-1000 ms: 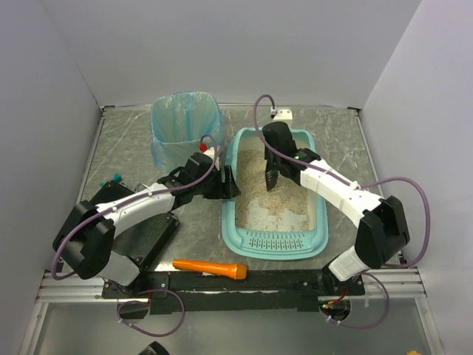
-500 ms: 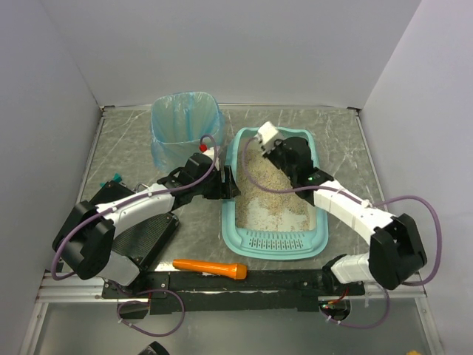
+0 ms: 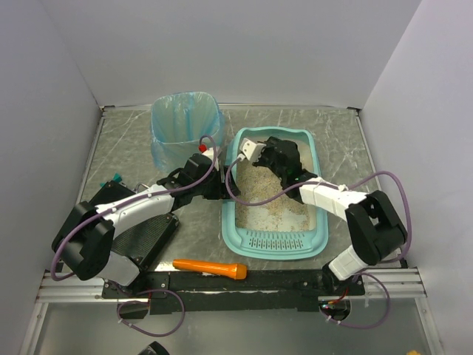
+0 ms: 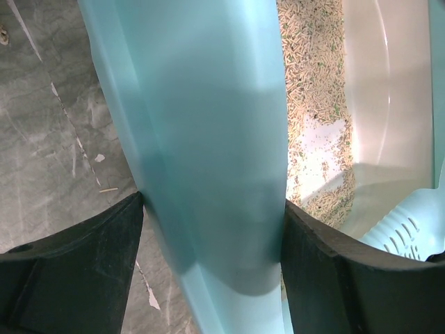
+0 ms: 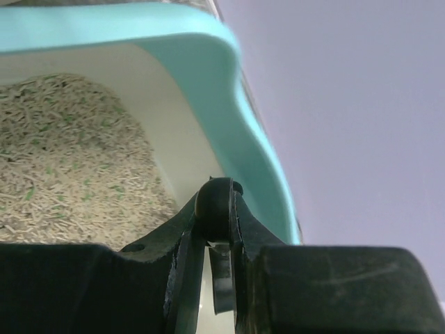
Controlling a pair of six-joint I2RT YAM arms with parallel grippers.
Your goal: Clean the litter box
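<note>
1. On the counter (image 3: 126, 148), centre-right: litter box (image 3: 277, 242), slotted lip toward the arm bases, beige litter inside.
2. At its left rim: left tool (image 3: 225, 185), seemingly clamped on the wall.
3. Over the litter's far end: right tool (image 3: 270, 157), just above the rim.
4. Far left of the box: blue-bagged bin (image 3: 181, 126).
5. Near the bases: orange handle (image 3: 211, 268); under the left arm, flat black case (image 3: 151, 235).
</note>
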